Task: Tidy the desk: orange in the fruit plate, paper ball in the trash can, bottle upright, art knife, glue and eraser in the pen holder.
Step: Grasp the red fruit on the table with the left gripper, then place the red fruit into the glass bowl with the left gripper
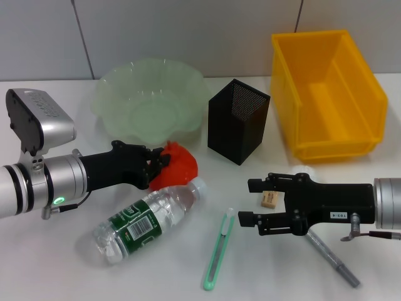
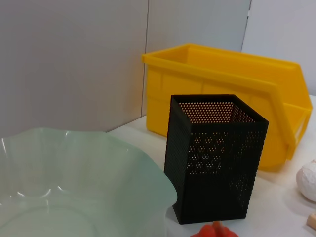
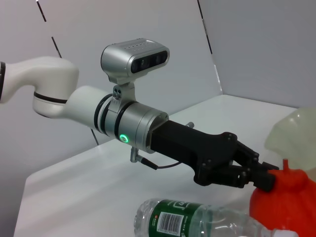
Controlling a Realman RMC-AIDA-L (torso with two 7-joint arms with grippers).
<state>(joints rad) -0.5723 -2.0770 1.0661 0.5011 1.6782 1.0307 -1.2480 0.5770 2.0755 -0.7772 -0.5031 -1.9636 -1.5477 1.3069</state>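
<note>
A tall black metal mesh pen holder [image 2: 216,155] stands upright on the white table [image 2: 276,207], with a big yellow plastic bin [image 2: 232,86] behind it. A wavy pale green see-through bowl [image 2: 74,180] sits just beside the holder. A bit of an orange thing [image 2: 215,230], a white crumpled paper ball [image 2: 308,180] and the corner of a small tan block [image 2: 312,219] peek in at the edges.

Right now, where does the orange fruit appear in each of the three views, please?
Head view: the orange lies left of centre, at the left gripper, between fruit plate and bottle.
Left wrist view: only its top shows at the bottom edge, below the pen holder.
Right wrist view: lower right, at the gripper's tips.
Shared landmark: the fruit plate.
</note>
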